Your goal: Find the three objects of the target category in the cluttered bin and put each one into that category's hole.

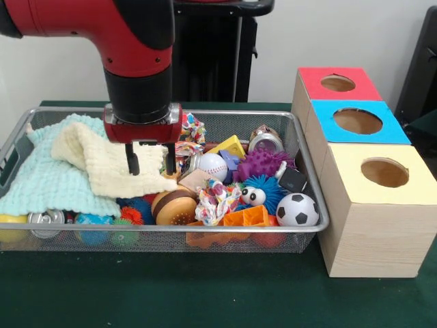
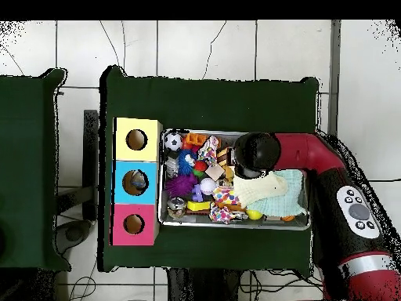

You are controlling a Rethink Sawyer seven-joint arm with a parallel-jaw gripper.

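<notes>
Pincer (image 1: 151, 161) hangs apart and empty over the cream cloth (image 1: 102, 158) in the bin (image 1: 308, 179) on the tabletop (image 1: 205, 294); looks still mid-search, bin packed, blue box (image 2: 135, 182) seems to hold something.

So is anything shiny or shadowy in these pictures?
Front view: the round silver metal tin glints with reflected light, and the silver wire mesh bin rim gleams; a dark shadow lies on the green cloth table under the bin's near side. Overhead view: the white tiled floor looks very bright.
</notes>
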